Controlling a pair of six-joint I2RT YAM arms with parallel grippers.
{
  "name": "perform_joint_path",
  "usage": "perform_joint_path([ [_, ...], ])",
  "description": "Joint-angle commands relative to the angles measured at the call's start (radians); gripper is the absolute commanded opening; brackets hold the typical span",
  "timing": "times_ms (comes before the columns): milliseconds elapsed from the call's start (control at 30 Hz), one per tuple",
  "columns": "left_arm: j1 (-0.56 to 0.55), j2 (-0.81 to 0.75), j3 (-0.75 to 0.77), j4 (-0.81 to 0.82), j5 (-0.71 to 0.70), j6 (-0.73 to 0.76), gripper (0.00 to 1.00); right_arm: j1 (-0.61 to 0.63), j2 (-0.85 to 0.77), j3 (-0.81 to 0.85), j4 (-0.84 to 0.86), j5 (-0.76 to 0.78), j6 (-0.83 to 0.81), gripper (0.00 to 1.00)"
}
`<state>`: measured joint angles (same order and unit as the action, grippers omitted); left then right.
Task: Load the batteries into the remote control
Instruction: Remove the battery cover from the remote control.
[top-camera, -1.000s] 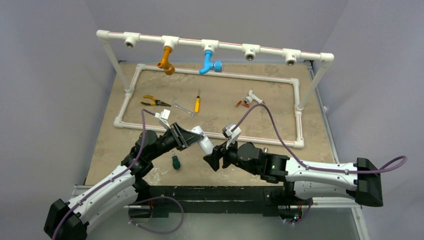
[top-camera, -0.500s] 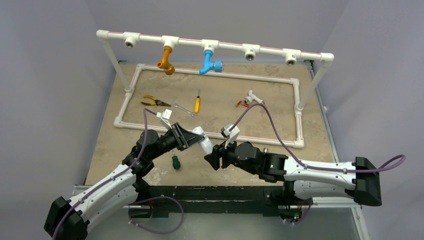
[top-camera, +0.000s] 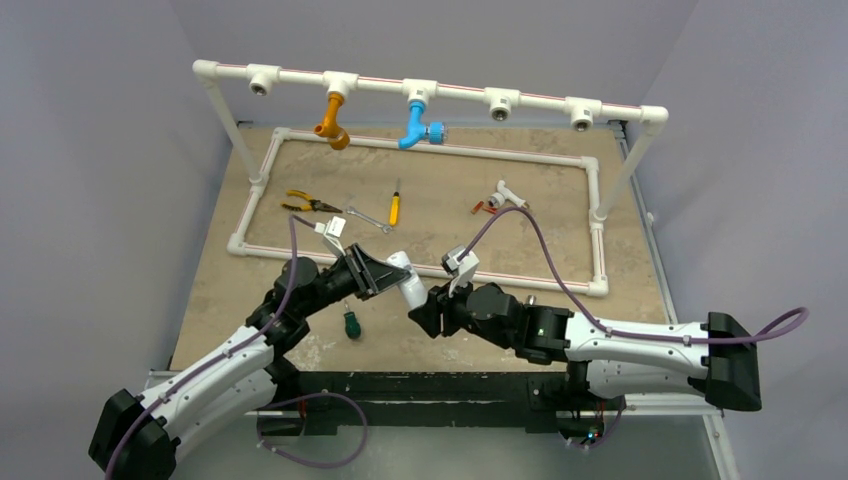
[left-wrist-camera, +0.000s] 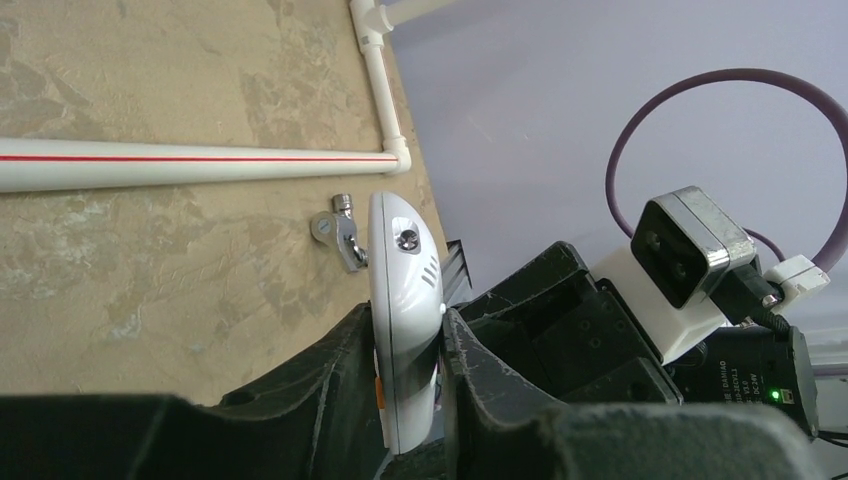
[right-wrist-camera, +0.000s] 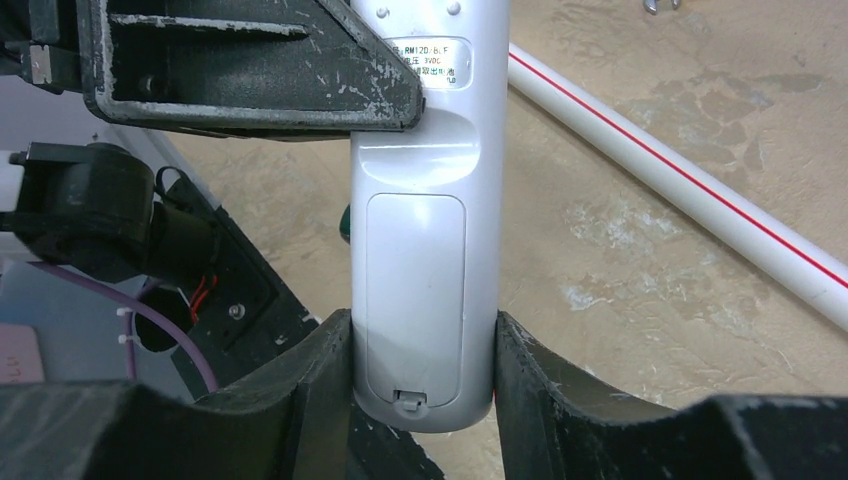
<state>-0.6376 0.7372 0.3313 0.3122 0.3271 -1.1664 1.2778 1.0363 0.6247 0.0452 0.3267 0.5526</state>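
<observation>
The left arm reaches from the near left corner up toward the middle of the table (top-camera: 225, 300), its forearm slanting right. The left gripper (left-wrist-camera: 405, 345) is clamped on the remote control (top-camera: 404, 281), one finger against each broad face. The right arm stretches low from the near right, its forearm running left. The right gripper (right-wrist-camera: 425, 375) is closed on the remote's other end, with its fingers (right-wrist-camera: 320, 375) pressed against the two narrow sides.

The remote hangs off the table between the two grippers, near the centre and just in front of the near white pipe (top-camera: 520, 278). From above, its long axis runs diagonally, with the far-left end in the left gripper and the near-right end in the right. Its back faces the right wrist camera, and the battery cover (right-wrist-camera: 415, 290) is on and latched. The batteries (top-camera: 484, 209) lie close together on the far right of the table, beside a white T-fitting (top-camera: 507, 194).

Since half a second ago the right arm has dipped its gripper slightly. The remote and the left gripper have barely shifted.
</observation>
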Motion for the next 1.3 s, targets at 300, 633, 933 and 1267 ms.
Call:
perform_joint_path([
  [300, -0.007, 0.053, 0.121, 0.002, 0.031, 0.042, 0.48, -0.001, 0.054, 0.107, 0.038, 0.015, 0.052, 0.00],
  [633, -0.007, 0.040, 0.103, -0.017, -0.028, 0.019, 0.43, -0.001, 0.036, 0.066, 0.051, 0.000, 0.077, 0.00],
  [933, -0.007, 0.051, 0.092, -0.009, -0.043, 0.002, 0.23, -0.001, 0.033, 0.056, 0.049, 0.012, 0.074, 0.00],
  [1267, -0.007, 0.051, 0.074, 0.007, -0.025, 0.011, 0.00, -0.001, 0.008, 0.028, 0.093, -0.025, -0.005, 0.48],
])
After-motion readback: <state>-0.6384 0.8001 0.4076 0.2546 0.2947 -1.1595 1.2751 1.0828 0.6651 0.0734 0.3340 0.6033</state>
